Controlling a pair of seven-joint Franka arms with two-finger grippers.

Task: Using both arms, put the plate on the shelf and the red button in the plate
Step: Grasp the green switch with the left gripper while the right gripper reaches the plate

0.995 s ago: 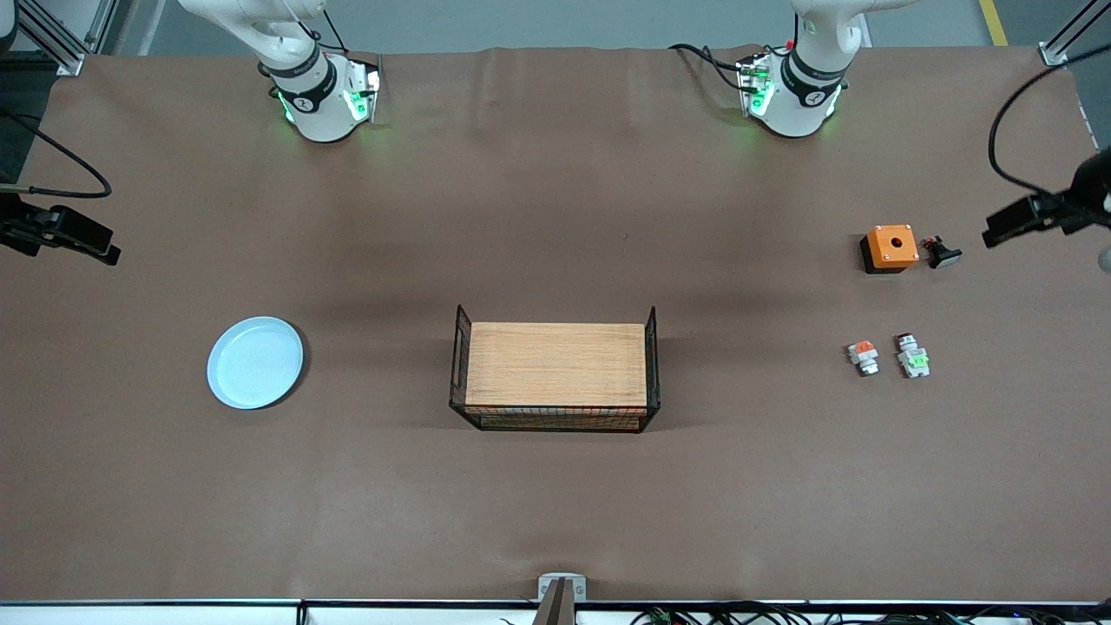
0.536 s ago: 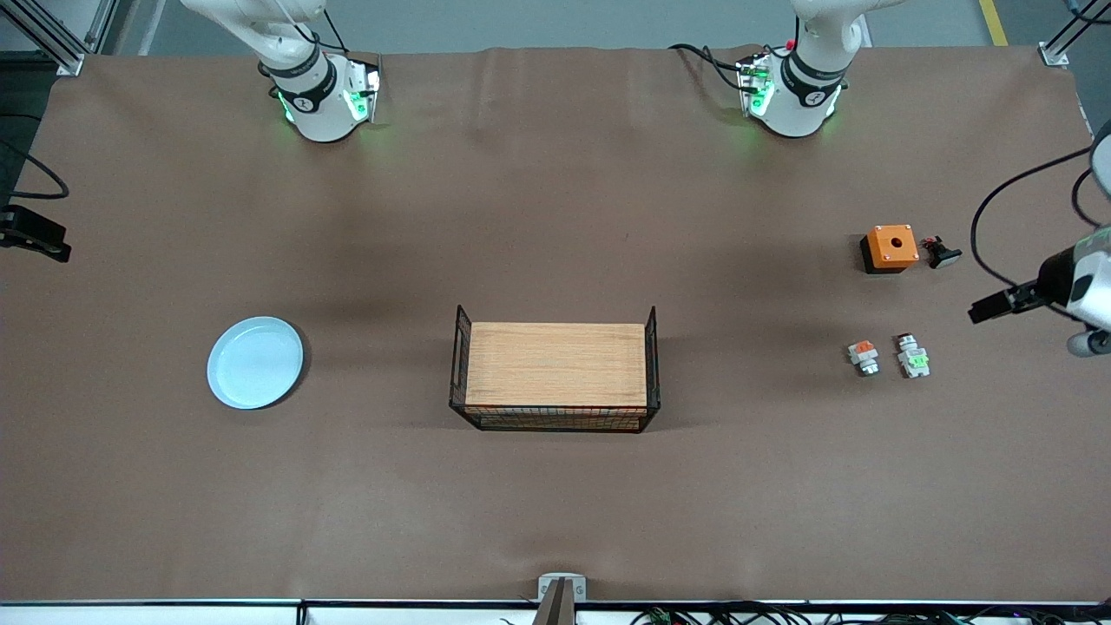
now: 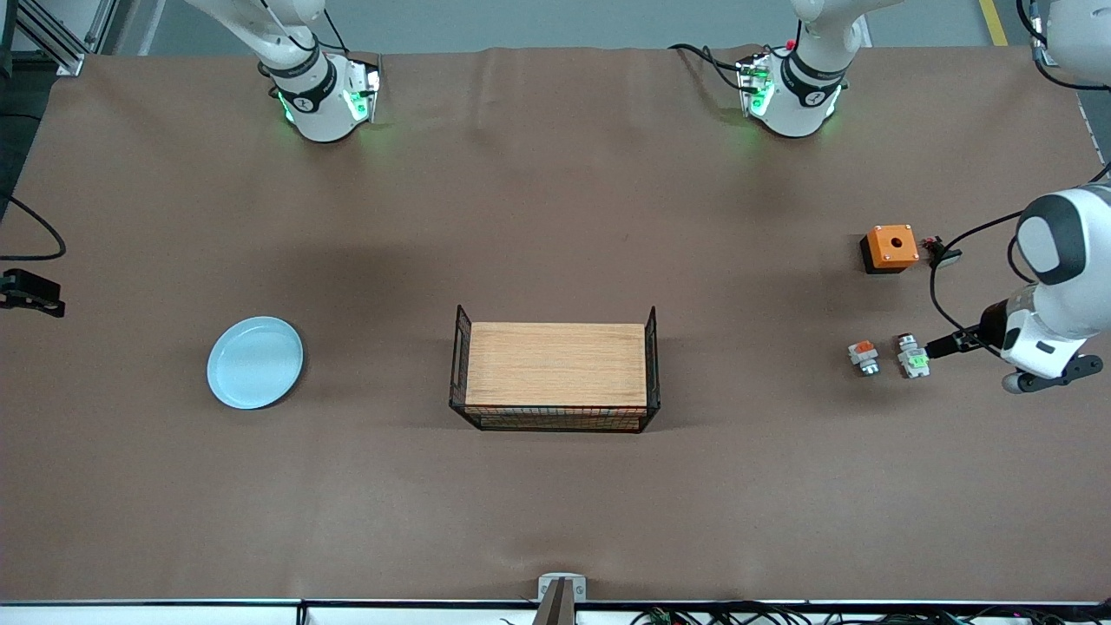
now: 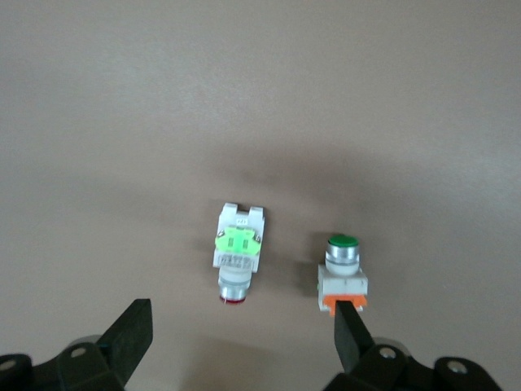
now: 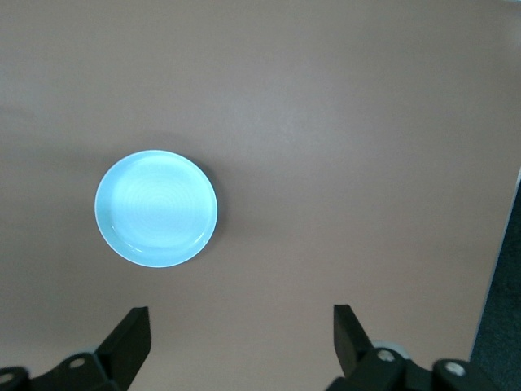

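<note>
The pale blue plate (image 3: 255,362) lies on the table toward the right arm's end; it also shows in the right wrist view (image 5: 156,208). My right gripper (image 5: 240,319) is open and empty, high over bare table beside the plate; only a dark part of it (image 3: 33,293) shows at the edge of the front view. The red button (image 3: 912,357), white with a green tab, lies toward the left arm's end. In the left wrist view (image 4: 237,254) its reddish end points at my left gripper (image 4: 242,324), which is open, empty and hovering well above the table.
A similar white part with an orange tab (image 3: 864,357) lies beside the red button; one left finger overlaps it in the left wrist view (image 4: 343,273). An orange box (image 3: 890,247) and a black part (image 3: 943,253) lie farther from the camera. A wire basket (image 3: 653,347) holding a wooden block stands mid-table.
My left gripper has swung from near the orange box down toward the red button. My right gripper has shifted along the table's edge toward the plate. Nothing on the table has moved.
</note>
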